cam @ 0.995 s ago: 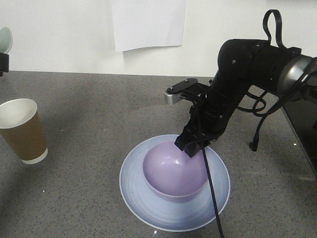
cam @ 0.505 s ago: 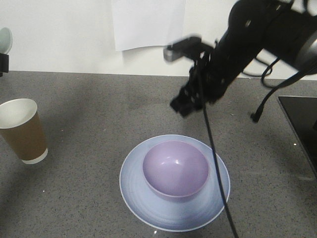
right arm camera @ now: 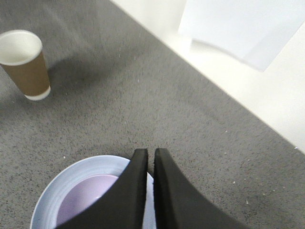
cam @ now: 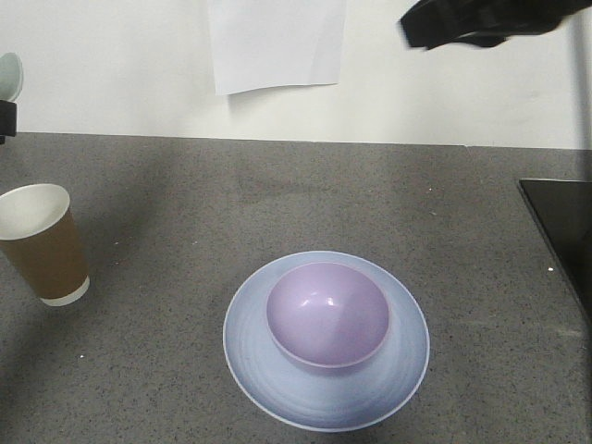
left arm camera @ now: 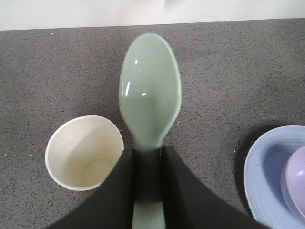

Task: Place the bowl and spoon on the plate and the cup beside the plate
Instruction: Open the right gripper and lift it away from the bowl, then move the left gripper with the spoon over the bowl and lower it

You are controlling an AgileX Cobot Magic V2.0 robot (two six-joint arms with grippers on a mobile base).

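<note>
Left hand (left arm camera: 145, 191) is pinching the spoon (left arm camera: 150, 90) by its handle, scoop out front, cup (left arm camera: 85, 152) just below-left, while the right hand (right arm camera: 145, 164) is hovering empty and nearly closed above the bowl (right arm camera: 88, 202).

Bowl (cam: 327, 314): smooth, glossy, plastic-looking.
Plate (cam: 254, 356): smooth, soft sheen.
Spoon (left arm camera: 150, 93): glossy, smooth, plastic-looking.
Cup (cam: 42, 242): matt brown paper, white inside.
Table (cam: 166, 203): speckled grey, matt, stone-like.
Sheet (cam: 276, 42): plain white paper on the wall.
</note>
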